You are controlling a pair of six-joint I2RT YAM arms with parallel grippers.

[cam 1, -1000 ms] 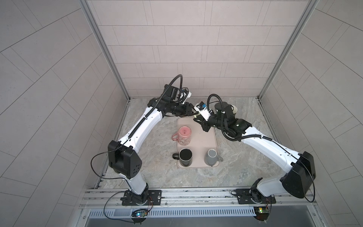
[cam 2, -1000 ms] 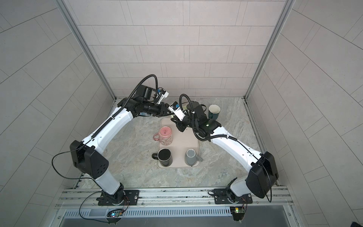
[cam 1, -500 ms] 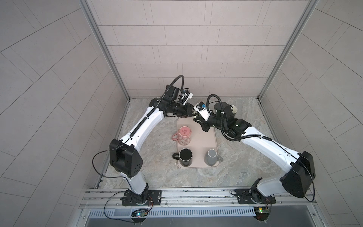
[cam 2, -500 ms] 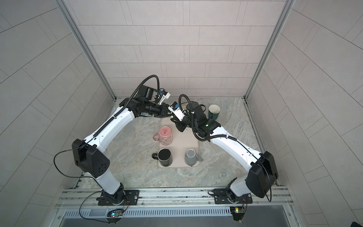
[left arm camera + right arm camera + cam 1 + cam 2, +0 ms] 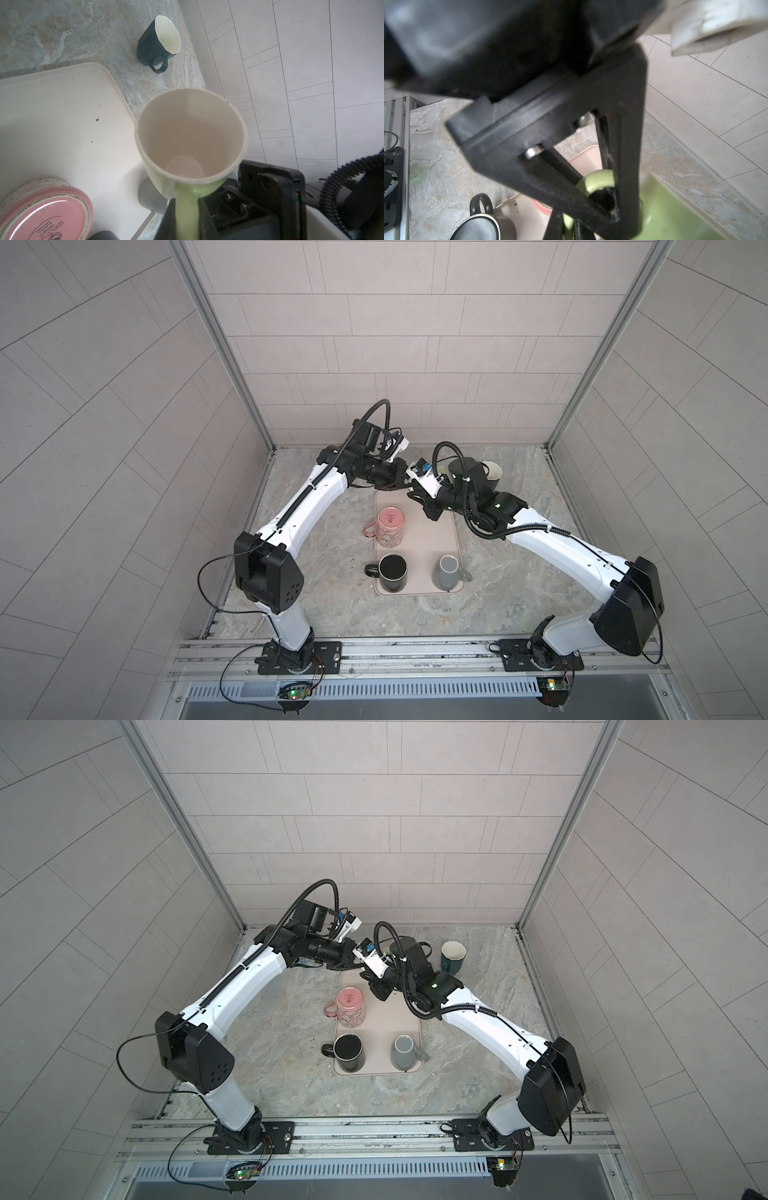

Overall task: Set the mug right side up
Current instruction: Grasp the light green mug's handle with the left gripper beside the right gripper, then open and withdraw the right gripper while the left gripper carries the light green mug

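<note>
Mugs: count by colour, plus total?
pink mug: 1
black mug: 1
grey mug: 1
dark green mug: 1
light green mug: 1
Total: 5

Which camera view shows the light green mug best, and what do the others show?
The left wrist view: the light green mug fills the middle, sharp, with its whole rim, inside and handle showing. The right wrist view gives its handle and a blurred part of its side. In both top views it is almost wholly hidden.
</note>
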